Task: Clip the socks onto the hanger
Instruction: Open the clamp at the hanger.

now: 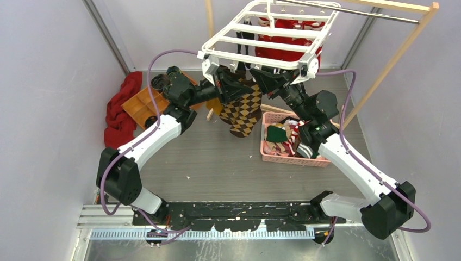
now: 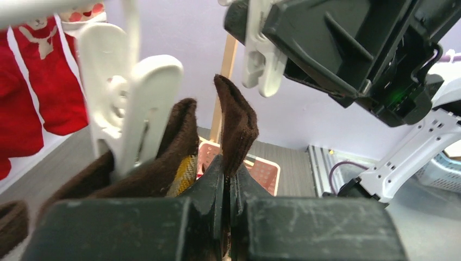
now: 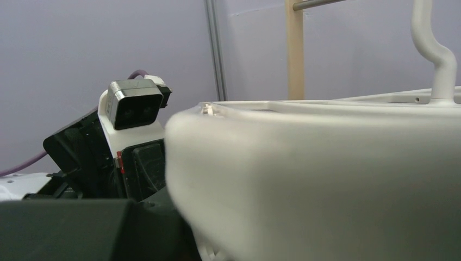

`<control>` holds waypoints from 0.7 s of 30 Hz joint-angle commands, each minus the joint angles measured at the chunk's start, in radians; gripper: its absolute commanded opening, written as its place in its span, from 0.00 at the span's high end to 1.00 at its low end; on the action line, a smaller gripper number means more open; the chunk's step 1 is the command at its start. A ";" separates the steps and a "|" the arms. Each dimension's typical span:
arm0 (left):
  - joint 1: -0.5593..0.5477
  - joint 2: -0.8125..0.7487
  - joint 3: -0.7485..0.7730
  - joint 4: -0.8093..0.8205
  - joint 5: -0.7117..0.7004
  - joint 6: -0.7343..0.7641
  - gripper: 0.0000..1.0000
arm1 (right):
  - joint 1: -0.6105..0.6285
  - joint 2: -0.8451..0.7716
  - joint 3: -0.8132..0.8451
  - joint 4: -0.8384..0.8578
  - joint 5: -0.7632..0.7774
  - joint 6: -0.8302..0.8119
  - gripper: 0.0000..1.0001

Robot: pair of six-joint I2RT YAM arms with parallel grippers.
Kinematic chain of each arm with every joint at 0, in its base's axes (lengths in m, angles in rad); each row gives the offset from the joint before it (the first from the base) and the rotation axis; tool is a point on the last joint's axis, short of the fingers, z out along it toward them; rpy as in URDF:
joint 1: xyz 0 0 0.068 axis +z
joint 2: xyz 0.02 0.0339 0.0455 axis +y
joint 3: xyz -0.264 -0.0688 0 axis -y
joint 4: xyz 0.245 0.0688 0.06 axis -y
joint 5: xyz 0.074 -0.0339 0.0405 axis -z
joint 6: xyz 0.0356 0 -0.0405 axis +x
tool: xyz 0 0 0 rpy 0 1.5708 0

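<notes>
The white hanger [image 1: 272, 38] hangs at the back centre. My left gripper [image 1: 225, 87] is shut on the cuff of a brown argyle sock [image 1: 244, 111], which hangs below the hanger's front edge. In the left wrist view the jaws [image 2: 228, 168] pinch the brown cuff [image 2: 236, 125]. A white clip [image 2: 136, 109] stands against the cuff's other side; whether it grips I cannot tell. My right gripper [image 1: 260, 77] is at the front edge beside another clip [image 2: 261, 60]. The hanger frame [image 3: 326, 179] fills the right part of the right wrist view and hides one jaw.
A pink basket [image 1: 293, 142] of socks sits under the right arm. Red socks [image 1: 288, 51] and black socks [image 1: 243, 41] hang from the hanger. A red cloth [image 1: 119, 111] and a wooden tray [image 1: 144, 106] lie at the left. A wooden rack post [image 1: 388, 65] slants at the right.
</notes>
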 commanded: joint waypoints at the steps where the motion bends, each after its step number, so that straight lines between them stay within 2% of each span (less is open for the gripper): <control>1: 0.022 -0.026 0.052 0.033 0.014 -0.089 1.00 | -0.001 -0.031 0.029 0.016 -0.022 0.010 0.93; 13: 0.038 0.014 0.093 0.118 0.098 -0.235 1.00 | -0.001 -0.028 0.031 0.016 -0.030 0.006 0.93; 21: 0.063 0.045 0.153 -0.075 0.217 -0.231 1.00 | -0.002 -0.030 0.041 0.018 -0.050 0.019 0.93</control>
